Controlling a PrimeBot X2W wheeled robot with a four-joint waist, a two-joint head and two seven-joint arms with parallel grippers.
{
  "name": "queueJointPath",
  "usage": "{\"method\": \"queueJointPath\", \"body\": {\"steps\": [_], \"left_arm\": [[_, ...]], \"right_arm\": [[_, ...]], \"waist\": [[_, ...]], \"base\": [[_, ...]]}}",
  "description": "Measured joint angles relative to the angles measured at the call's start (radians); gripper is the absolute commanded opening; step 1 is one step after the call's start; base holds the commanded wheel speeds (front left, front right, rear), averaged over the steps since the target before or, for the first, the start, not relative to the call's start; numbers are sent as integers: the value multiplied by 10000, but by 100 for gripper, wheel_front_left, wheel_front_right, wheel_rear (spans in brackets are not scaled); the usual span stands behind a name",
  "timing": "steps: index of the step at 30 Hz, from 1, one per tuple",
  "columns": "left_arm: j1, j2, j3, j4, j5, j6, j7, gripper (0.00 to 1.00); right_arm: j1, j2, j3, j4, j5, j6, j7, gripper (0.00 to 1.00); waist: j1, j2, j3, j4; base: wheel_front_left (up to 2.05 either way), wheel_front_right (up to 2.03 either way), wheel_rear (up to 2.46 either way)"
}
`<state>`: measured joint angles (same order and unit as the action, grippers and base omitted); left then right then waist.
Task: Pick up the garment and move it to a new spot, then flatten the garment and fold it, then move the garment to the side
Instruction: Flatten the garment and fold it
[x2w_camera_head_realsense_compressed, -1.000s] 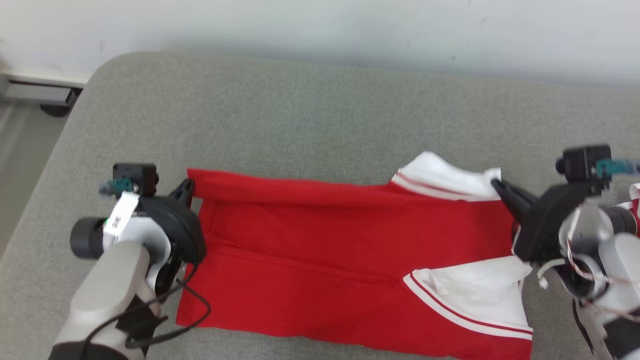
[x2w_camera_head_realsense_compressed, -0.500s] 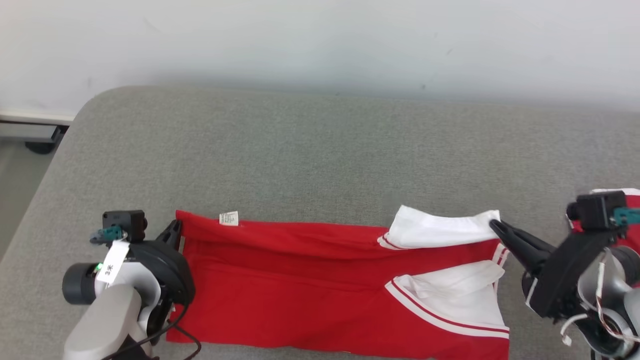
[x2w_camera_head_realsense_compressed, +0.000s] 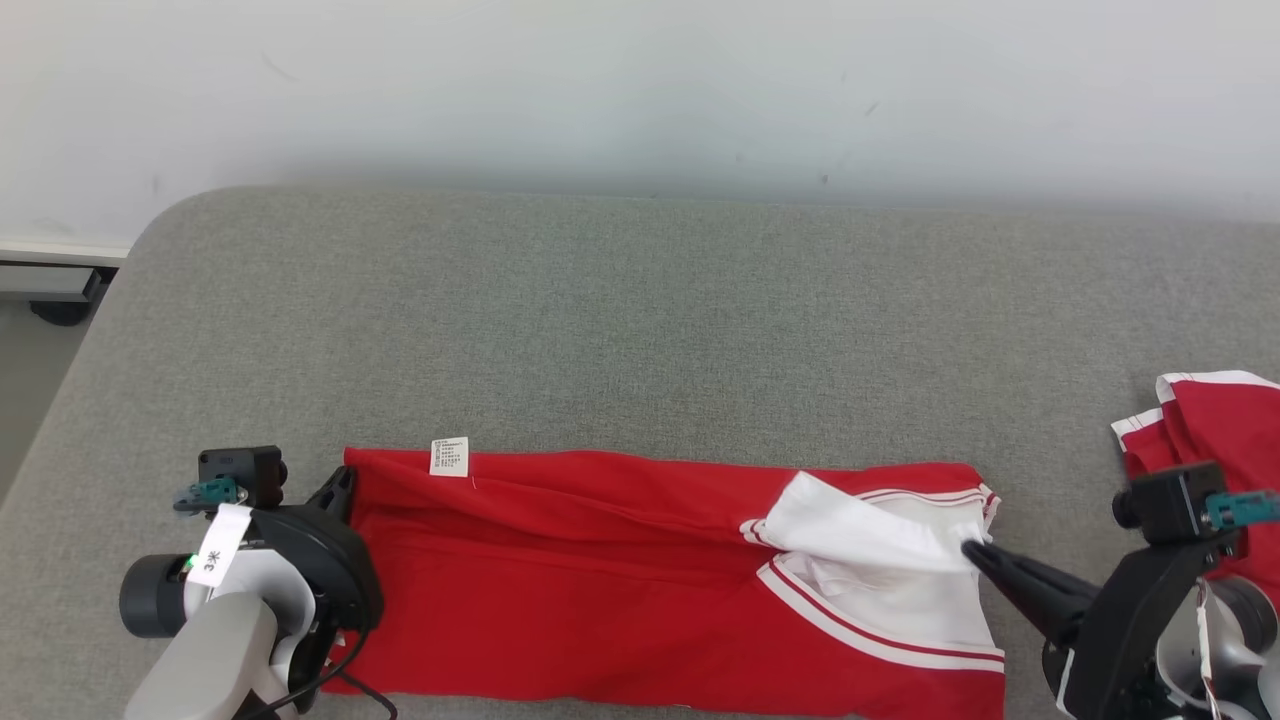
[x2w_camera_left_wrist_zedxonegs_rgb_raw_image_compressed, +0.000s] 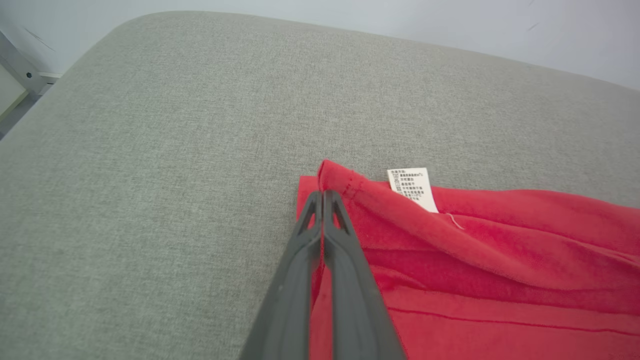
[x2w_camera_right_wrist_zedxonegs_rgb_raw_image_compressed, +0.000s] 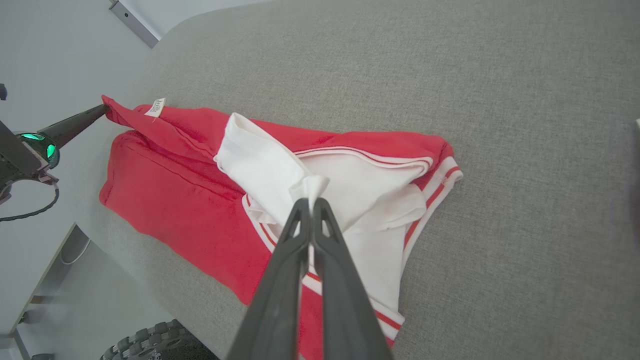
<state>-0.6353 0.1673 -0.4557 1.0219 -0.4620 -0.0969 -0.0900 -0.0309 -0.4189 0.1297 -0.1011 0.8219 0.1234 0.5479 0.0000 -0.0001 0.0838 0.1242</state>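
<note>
The garment (x2w_camera_head_realsense_compressed: 600, 580), red with white striped sleeves, lies stretched along the near side of the grey table (x2w_camera_head_realsense_compressed: 640, 320). My left gripper (x2w_camera_head_realsense_compressed: 340, 483) is shut on its far left hem corner, with a white care label (x2w_camera_head_realsense_compressed: 449, 456) beside it. In the left wrist view the closed fingertips (x2w_camera_left_wrist_zedxonegs_rgb_raw_image_compressed: 322, 196) pinch that red corner (x2w_camera_left_wrist_zedxonegs_rgb_raw_image_compressed: 335, 177). My right gripper (x2w_camera_head_realsense_compressed: 968, 548) is shut on a bunched white sleeve (x2w_camera_head_realsense_compressed: 860, 530) that lies over the garment's right end. The right wrist view shows the same pinch (x2w_camera_right_wrist_zedxonegs_rgb_raw_image_compressed: 311, 201) on the sleeve (x2w_camera_right_wrist_zedxonegs_rgb_raw_image_compressed: 265, 165).
A second red-and-white garment (x2w_camera_head_realsense_compressed: 1215, 420) lies at the table's right edge, close to my right wrist. A pale wall (x2w_camera_head_realsense_compressed: 640, 90) runs behind the table. The table's rounded left corner drops to the floor (x2w_camera_head_realsense_compressed: 30, 400). Bare grey cloth stretches beyond the garment.
The head camera has tilted, so the whole picture has shifted. My right gripper has drawn the white sleeve toward the near side, over the garment's right end. The left gripper keeps hold of its corner.
</note>
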Motion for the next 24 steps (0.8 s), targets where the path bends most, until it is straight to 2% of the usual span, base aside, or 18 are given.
{"method": "queueJointPath", "body": {"steps": [3, 4, 5, 6, 7, 8, 14, 19, 24], "left_arm": [[15, -10, -6, 40, -13, 2, 2, 0], [19, -19, -6, 56, -15, 4, 2, 0], [35, -36, -8, 71, -23, 8, 2, 43], [79, -50, -10, 88, -27, 8, 8, 74], [147, -59, -8, 119, -33, 10, 15, 100], [217, -73, -10, 178, -44, 13, 17, 100], [443, 15, 21, 334, -44, 182, 15, 100], [779, 174, 142, 326, -54, 368, -267, 100], [1162, 336, 247, -79, -44, 677, -1108, 100]], "right_arm": [[247, -142, 38, -19, 84, 0, 224, 0], [306, -150, 44, 4, 127, 0, 257, 3], [359, -157, 46, 8, 144, 0, 291, 31], [417, -180, 58, 12, 144, 0, 368, 37], [474, -209, 75, 29, 144, 0, 437, 43], [539, -242, 92, 42, 142, -2, 514, 100], [1097, -382, 318, 265, 221, -19, 1016, 100], [1517, -481, 382, 422, 224, -280, 1300, 100], [1551, -297, 23, 305, 132, -537, 746, 100]], "waist": [[0, 0, -21, 16], [0, 0, -41, 26], [0, 0, -67, 37], [0, 0, -95, 48], [0, 0, -122, 60], [0, 1, -149, 72], [0, 0, -346, 123], [0, 0, -573, 144], [-1, 0, -856, 153]], "base": [[0, 0, 0], [0, 0, 0], [0, 0, 0], [0, 0, 0], [0, 0, 0], [0, 0, 0], [0, 0, 0], [0, 0, 0], [0, 0, 0]]}}
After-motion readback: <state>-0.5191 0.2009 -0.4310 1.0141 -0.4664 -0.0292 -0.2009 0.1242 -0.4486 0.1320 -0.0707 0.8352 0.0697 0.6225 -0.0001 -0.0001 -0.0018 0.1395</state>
